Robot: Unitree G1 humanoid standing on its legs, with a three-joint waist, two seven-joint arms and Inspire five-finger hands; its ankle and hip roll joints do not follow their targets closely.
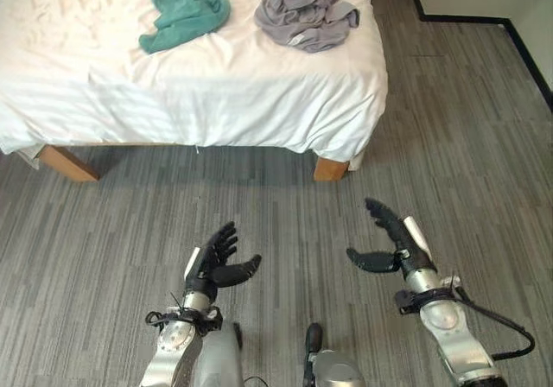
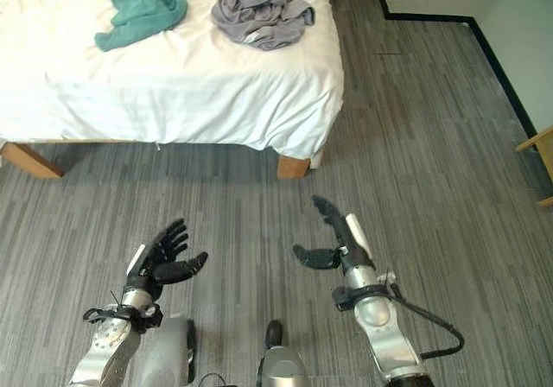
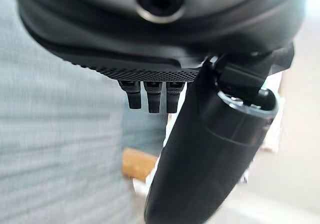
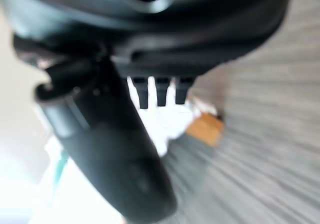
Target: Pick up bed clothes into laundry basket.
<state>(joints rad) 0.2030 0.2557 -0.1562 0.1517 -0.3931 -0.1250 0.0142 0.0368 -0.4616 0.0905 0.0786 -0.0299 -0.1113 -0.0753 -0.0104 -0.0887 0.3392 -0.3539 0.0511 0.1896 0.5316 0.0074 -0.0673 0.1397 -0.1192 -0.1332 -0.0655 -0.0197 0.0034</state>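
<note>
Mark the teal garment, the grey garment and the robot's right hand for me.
teal garment (image 1: 185,14), left eye view, on the middle of the crumpled bundle.
grey garment (image 1: 304,10), left eye view, on the middle of the heap.
right hand (image 1: 396,245), left eye view, on the palm, between its fingers and thumb.

Crumpled teal garment (image 1: 184,14) and grey garment (image 1: 304,11) lie apart on bed (image 1: 216,93).

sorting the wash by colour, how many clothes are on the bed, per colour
Crumpled teal cloth garment: 1
Crumpled grey cloth garment: 1
Total: 2, both lying apart on the white-sheeted bed, the teal one to the robot's left of the grey. Open left hand and open right hand hold nothing, over the floor short of the bed.
</note>
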